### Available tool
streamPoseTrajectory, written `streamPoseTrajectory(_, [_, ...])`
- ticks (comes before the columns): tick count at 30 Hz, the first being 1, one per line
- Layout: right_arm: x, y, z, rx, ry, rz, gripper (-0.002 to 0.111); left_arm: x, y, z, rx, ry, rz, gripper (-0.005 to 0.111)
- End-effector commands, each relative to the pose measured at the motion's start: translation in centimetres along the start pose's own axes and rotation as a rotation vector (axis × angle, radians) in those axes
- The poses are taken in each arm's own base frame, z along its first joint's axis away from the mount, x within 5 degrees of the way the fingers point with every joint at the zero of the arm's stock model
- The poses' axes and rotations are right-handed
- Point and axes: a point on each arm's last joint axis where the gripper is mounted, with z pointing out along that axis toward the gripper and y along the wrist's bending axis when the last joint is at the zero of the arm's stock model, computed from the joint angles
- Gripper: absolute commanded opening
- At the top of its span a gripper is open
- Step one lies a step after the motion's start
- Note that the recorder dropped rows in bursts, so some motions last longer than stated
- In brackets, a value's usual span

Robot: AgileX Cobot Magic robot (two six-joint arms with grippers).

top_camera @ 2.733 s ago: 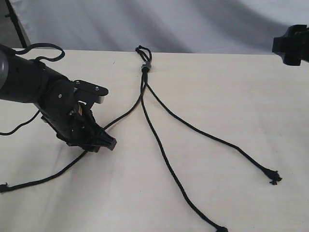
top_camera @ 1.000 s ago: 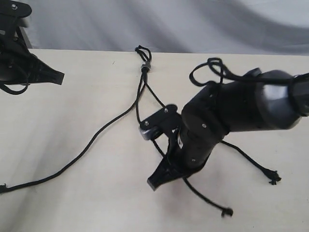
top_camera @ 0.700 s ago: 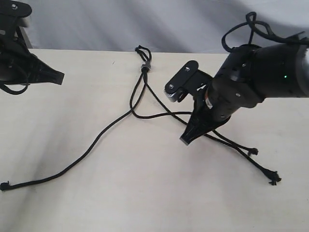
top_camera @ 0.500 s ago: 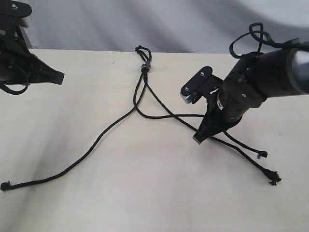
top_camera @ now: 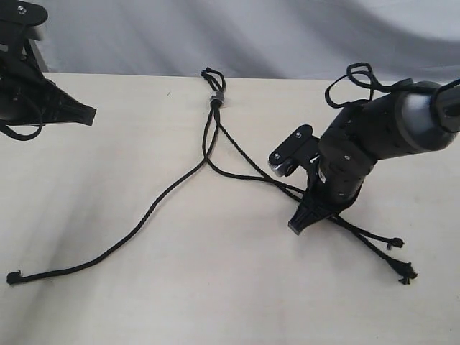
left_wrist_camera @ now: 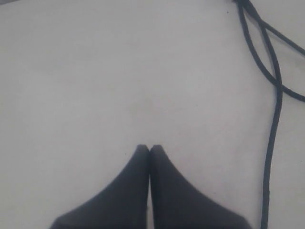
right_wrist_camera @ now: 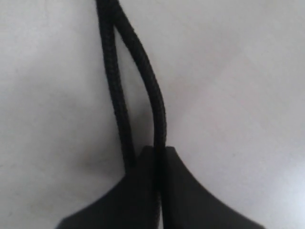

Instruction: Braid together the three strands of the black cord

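Note:
The black cord lies on the pale table, its knot (top_camera: pixel 215 99) and small loop (top_camera: pixel 210 74) at the far edge. The left strand (top_camera: pixel 144 215) trails to its tip (top_camera: pixel 12 277) at the front left. The other two strands run right and cross near my right gripper (top_camera: pixel 300 223), which stands low over the table and is shut on one strand (right_wrist_camera: pixel 159 119). The second strand (right_wrist_camera: pixel 116 95) passes beside its finger. Their tips (top_camera: pixel 394 243) (top_camera: pixel 407 273) lie close together. My left gripper (top_camera: pixel 88 113) hangs shut and empty at the far left (left_wrist_camera: pixel 149 148), with strands (left_wrist_camera: pixel 274 124) off to its side.
The right arm's thick cable (top_camera: pixel 352 79) loops above its wrist near the table's far edge. A grey backdrop (top_camera: pixel 287 36) rises behind the table (top_camera: pixel 215 302).
My right gripper has carried its strand from the middle over to the right, across the right strand, then lowered it. That strand's tip now rests by the other tip. The left arm rose from the left strand and drew back to the far left.

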Motion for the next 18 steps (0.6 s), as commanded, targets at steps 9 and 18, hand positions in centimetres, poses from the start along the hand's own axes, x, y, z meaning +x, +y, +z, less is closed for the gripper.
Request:
streamPoseTrajectory(9, [-1.6, 11.9, -10.5, -0.088, -0.213, -0.488, 0.0, 0.1, 0.1, -0.1, -0.001, -0.009, -0.003, 0.0])
streamPoseTrajectory(18, [-0.3, -1.9, -13.5, 0.126, -0.359, 0.107, 0.0, 0.1, 0.1, -0.1, -0.002, -0.002, -0.003, 0.0])
